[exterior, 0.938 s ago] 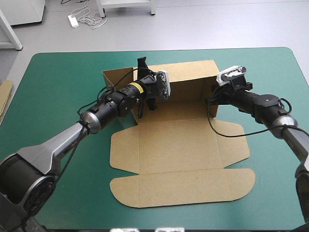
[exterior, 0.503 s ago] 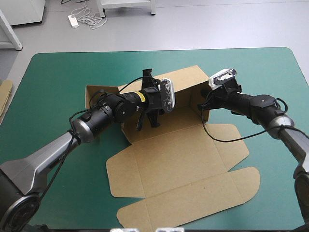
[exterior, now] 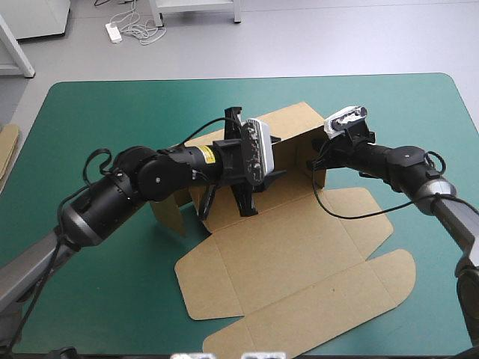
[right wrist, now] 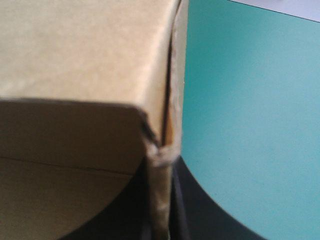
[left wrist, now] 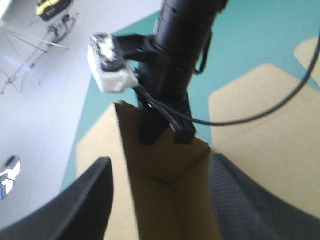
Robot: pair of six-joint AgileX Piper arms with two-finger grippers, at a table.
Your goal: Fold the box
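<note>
Box (exterior: 299, 254) of brown board about the middle of the table (exterior: 90, 120), turned askew to its edges, with teal-green cover bare on every side. Broad flat panels spread toward the near edge and the near right corner, the lid lying flat with rounded flaps. Rear wall (exterior: 296, 123) raised on the side toward the far edge, slanting off toward the far right corner. One side flap (exterior: 171, 213) standing up at the box's left end, close against the left arm. Strip of more board (exterior: 6, 149) at the table's left edge, well apart from the rest.

Left gripper (exterior: 227, 203) over the box, toward the left end of the raised wall. Black fingers (left wrist: 82, 200) spread wide, clamping nothing. Wall and a folded corner of the box (left wrist: 165, 200) seen in the gap between them in the left wrist view; contact with the board not possible to tell.

Right gripper (exterior: 317, 158) at the wall's right end, also in sight farther off from the left wrist (left wrist: 165, 127). Black fingers (right wrist: 200, 215) all but closed, pinching the upright board edge at the box corner (right wrist: 75, 75), teal-green table (right wrist: 250, 100) just beside.
</note>
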